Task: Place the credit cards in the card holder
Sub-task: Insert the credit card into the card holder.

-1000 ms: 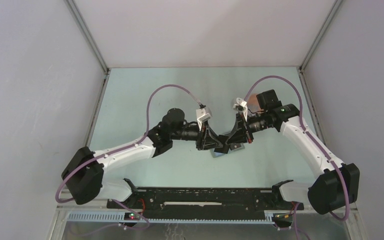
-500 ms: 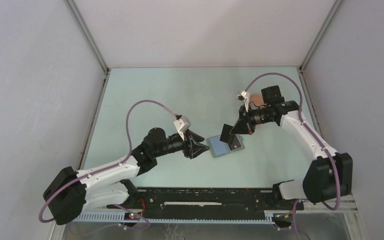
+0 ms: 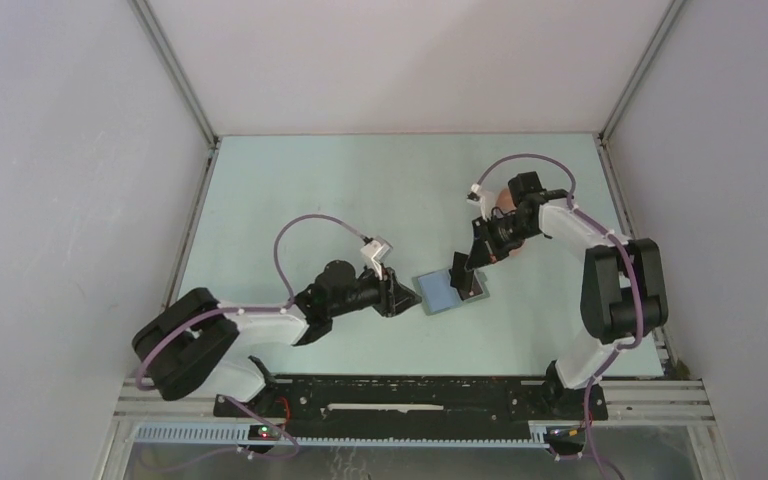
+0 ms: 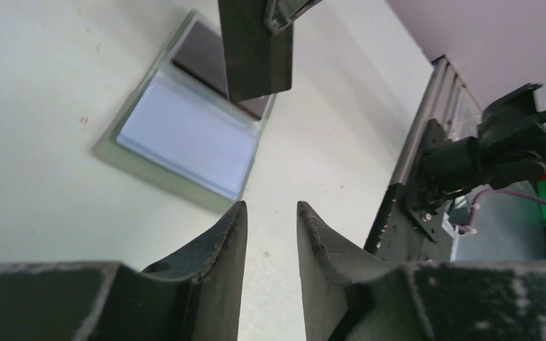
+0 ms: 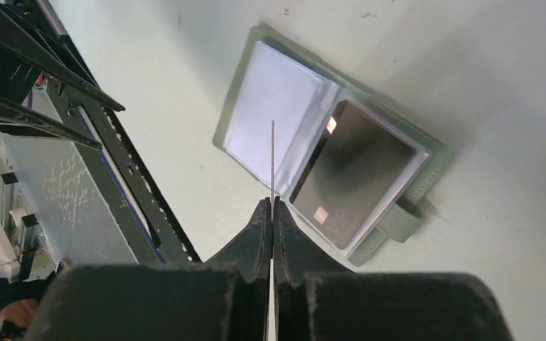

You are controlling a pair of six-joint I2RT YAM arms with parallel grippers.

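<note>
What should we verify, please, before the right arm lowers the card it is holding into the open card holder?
1. Grip: ok. The right gripper is shut on the held card, seen edge-on.
2. Holder open: ok. The card holder lies spread flat on the table.
3. Free pocket: cannot tell. A light card covers one page and a dark card the other.
4. Card over holder: ok. It hangs above the holder, not yet touching.
5. Holder braced: not ok. The left gripper is beside it, open, empty and off it.
</note>
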